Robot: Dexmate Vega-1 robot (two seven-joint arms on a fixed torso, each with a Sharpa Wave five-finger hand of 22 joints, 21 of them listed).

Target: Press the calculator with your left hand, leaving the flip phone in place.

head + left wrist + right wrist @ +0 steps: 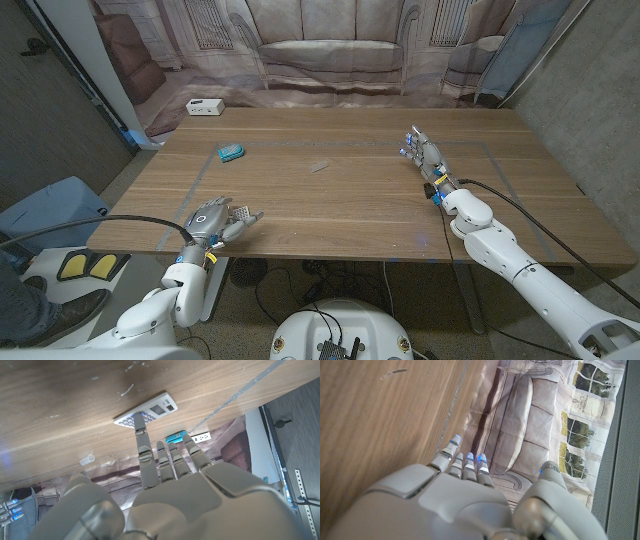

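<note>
A white calculator (pixel 150 410) with a small screen lies near the table's front left edge, and its end shows just past my left fingertips (pixel 248 215). My left hand (pixel 214 222) holds nothing; one outstretched finger (pixel 142 442) has its tip on the calculator's keys, the others are shorter beside it. The teal flip phone (pixel 230 152) lies farther back on the left (pixel 176 438), apart from the hand. My right hand (pixel 428 160) stands on the right side of the table with its fingers stretched out and nothing in it.
A white power strip (pixel 204 107) lies at the back left corner. A small pale scrap (pixel 319 166) sits mid-table. Tape lines mark the wooden table (pixel 330 210). A backdrop printed with a sofa hangs behind. A blue bin (pixel 50 205) stands left of the table.
</note>
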